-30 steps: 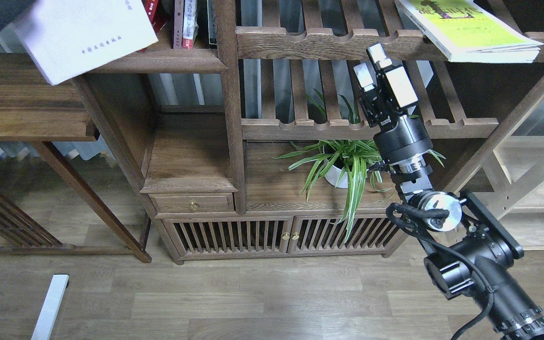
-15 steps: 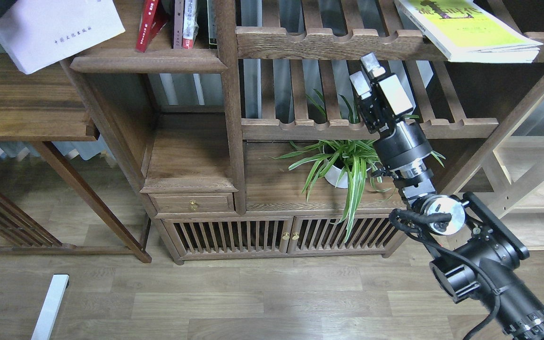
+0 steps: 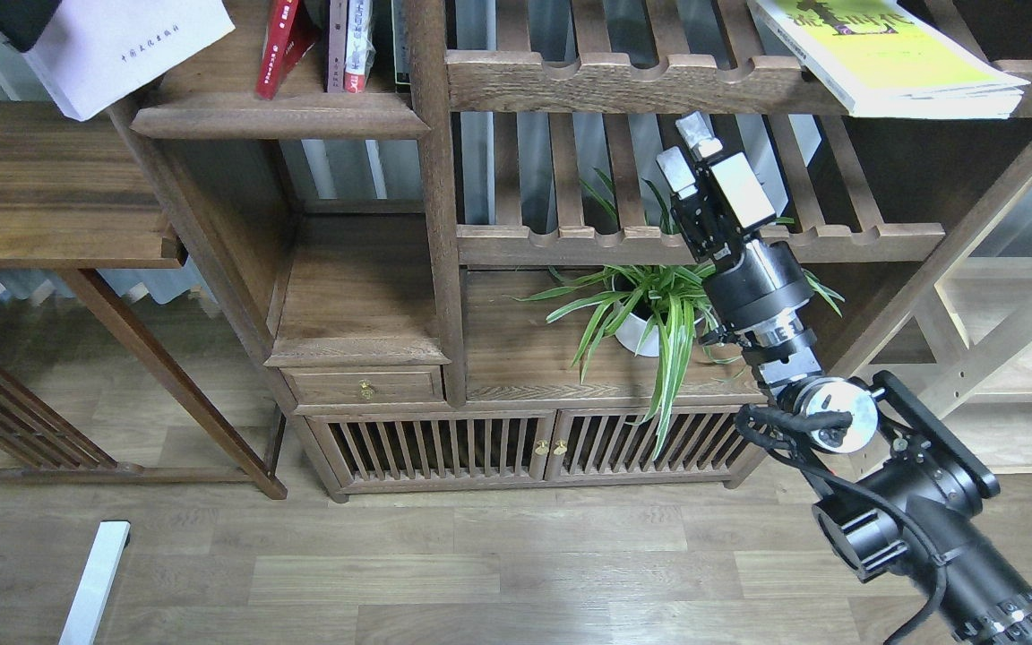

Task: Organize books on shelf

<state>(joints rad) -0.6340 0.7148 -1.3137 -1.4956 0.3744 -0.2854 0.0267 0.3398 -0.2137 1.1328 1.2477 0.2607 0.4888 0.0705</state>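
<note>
A thick white book (image 3: pixel 122 49) hangs tilted at the top left, its right corner over the left end of the dark-brown shelf (image 3: pixel 274 116). My left gripper (image 3: pixel 5 13) is a dark shape at the book's upper left corner, mostly cut off by the view's edge, and holds it. A dark red book (image 3: pixel 279 45) leans on the shelf beside other upright books (image 3: pixel 350 45). A yellow-green book (image 3: pixel 892 54) lies on the upper slatted rack (image 3: pixel 606 81) at the right, overhanging its front rail. My right gripper (image 3: pixel 686 150) is open and empty, below that rack and left of the yellow-green book.
A potted spider plant (image 3: pixel 650 313) stands behind my right wrist on the cabinet top. A lower slatted rack (image 3: pixel 874 240) runs just behind the right gripper. A brown side table (image 3: pixel 50 206) stands at the left. A white bar (image 3: pixel 95 573) lies on the floor.
The white book has moved left and up, so less of it covers the shelf and the dark red book now shows. My right gripper has sunk a little down and left.
</note>
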